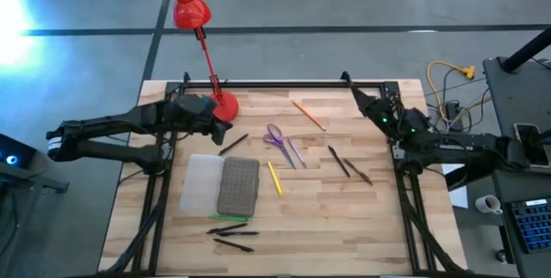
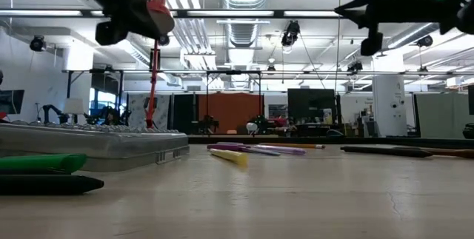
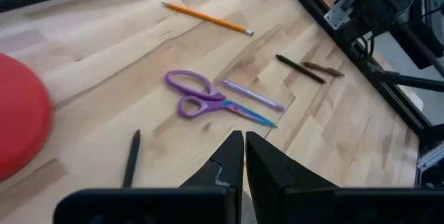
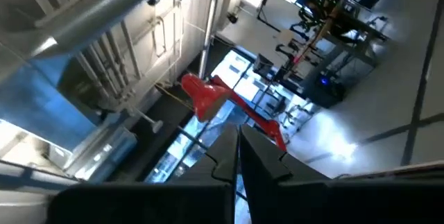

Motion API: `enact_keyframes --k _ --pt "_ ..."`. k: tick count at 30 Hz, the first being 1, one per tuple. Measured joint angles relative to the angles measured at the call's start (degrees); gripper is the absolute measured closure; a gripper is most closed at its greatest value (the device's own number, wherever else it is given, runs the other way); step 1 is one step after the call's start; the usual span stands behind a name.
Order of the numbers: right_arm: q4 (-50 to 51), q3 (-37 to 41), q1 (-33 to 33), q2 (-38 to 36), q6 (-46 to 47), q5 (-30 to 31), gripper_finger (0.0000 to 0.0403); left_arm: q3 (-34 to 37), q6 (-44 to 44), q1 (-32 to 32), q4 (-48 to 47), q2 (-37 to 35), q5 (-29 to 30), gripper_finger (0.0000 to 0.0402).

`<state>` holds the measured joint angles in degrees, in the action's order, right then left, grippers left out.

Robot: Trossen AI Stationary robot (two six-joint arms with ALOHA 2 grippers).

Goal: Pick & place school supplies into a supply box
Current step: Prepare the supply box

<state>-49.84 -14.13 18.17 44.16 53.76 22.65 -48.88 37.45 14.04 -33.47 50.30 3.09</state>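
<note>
nothing's picked yet by my read, so step in hand is getting the left gripper (image 3: 244, 156) onto a first item. its jaws are closed, tips touching, empty, and it's raised above the worktop (image 1: 344, 218) near the red lamp base (image 1: 225, 107). a nearby target is the purple-handled scissors (image 3: 208, 102), lying flat w/ a purple pencil (image 3: 253, 96) just beside the blades. to do it well i'd open the jaws before descending, come down over the handle loops rather than the thin blades, and keep clear of that pencil so it doesn't get dragged. the supply box (image 1: 220, 183) sits open, clear tray and grey gridded lid side by side, mid-left of the worktop, w/ a yellow pencil (image 1: 275, 177) just to its right and a green marker (image 1: 229, 218) plus dark pens (image 1: 232, 231) in front. left arm reaches in raised and slanting down from its side. right gripper (image 4: 237, 153) is moving at the far right corner, lifted, wrist tipped up toward the ceiling, jaws closed too.
</note>
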Motion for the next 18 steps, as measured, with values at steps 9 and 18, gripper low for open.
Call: enact_keyframes --k 9,18 --pt "18.98 -12.73 0.0 15.04 0.29 -2.17 0.0394 7.36 7.09 -0.24 -2.01 -7.67 0.07 0.04" --pt "34.0 -28.24 0.33 31.71 -3.99 -23.74 0.0394 16.51 19.04 -0.24 -1.36 -13.39 0.09 0.04"
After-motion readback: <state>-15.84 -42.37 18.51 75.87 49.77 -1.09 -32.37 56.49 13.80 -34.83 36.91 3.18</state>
